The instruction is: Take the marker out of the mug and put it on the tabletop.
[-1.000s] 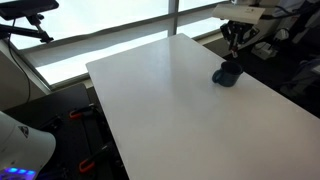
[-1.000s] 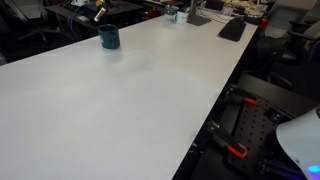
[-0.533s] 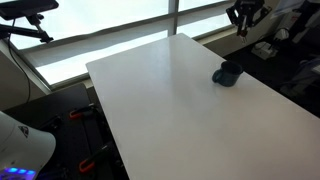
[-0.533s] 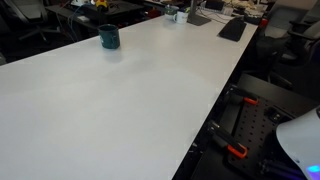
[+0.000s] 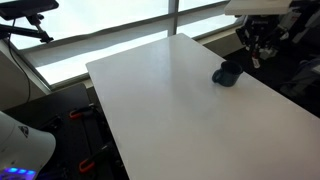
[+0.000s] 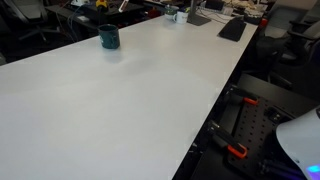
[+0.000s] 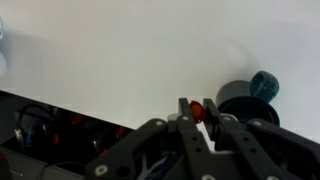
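Gripper: fingers closed on the marker; red bit shows between them; in an exterior view it hangs above the table's far right edge | Marker: in the grip, clear of the mug | Mug: upright on the tabletop, far right, near the gripper

Both exterior views share the bench: high over a corner, mug far right; low lengthwise, mug far left. Wrist cam looks down, close.
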